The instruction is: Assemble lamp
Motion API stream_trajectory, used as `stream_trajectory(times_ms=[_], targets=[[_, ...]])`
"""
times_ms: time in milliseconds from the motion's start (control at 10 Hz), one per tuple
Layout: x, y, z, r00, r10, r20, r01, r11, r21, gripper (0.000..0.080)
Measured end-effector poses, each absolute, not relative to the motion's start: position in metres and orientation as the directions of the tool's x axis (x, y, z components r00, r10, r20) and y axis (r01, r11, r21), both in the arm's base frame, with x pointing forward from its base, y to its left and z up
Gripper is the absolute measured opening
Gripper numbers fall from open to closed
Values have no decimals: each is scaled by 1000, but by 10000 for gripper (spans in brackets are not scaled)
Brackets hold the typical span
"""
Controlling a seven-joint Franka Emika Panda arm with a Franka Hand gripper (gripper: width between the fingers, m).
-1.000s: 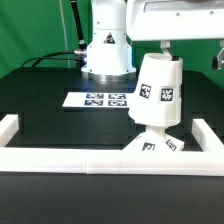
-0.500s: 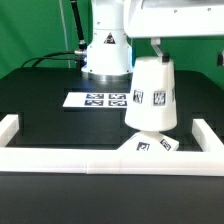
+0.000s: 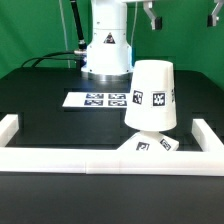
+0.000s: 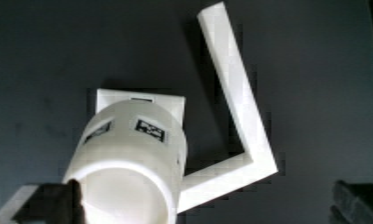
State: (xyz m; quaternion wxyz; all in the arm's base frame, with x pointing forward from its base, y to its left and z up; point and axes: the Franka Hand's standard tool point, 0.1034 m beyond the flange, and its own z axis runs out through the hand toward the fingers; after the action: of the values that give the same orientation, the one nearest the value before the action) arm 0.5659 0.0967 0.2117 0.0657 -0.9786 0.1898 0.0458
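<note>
- Exterior view, starting at its left: the marker board [image 3: 99, 99] lies flat on the black table [image 3: 45, 125], well to the left of the shade and a little behind it.
- Next comes the shade [image 3: 151, 95], a tapered white cup standing mouth-down with two square tags facing the camera; it is upright.
- Directly under the shade sits the square base [image 3: 152, 147], pushed against the front white border rail [image 3: 100, 163]. The bulb is hidden beneath the shade, so I cannot tell how it is seated.
- Above the shade, at the frame's top edge, only a scrap of the gripper [image 3: 151, 12] shows; it holds nothing, and the fingers stand wide apart.
- In the wrist view the shade [image 4: 126, 160] stands free over the base [image 4: 138, 103].
- Risk, as I judge it: the shade sits level, but a nudge or table shake could tip it off the base toward the rail.
</note>
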Motion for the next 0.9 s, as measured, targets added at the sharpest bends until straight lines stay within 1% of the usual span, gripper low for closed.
stream_trajectory(times_ms=[500,600,800,900], targets=[[565,97,210,924,-365,-110,-376,-920,-106,698],[564,99,208,915,-389,-106,-400,-910,-106,698],[548,111,195,860,-500,-103,-509,-856,-96,698],[545,116,190,831,-547,-98,-555,-825,-104,698]])
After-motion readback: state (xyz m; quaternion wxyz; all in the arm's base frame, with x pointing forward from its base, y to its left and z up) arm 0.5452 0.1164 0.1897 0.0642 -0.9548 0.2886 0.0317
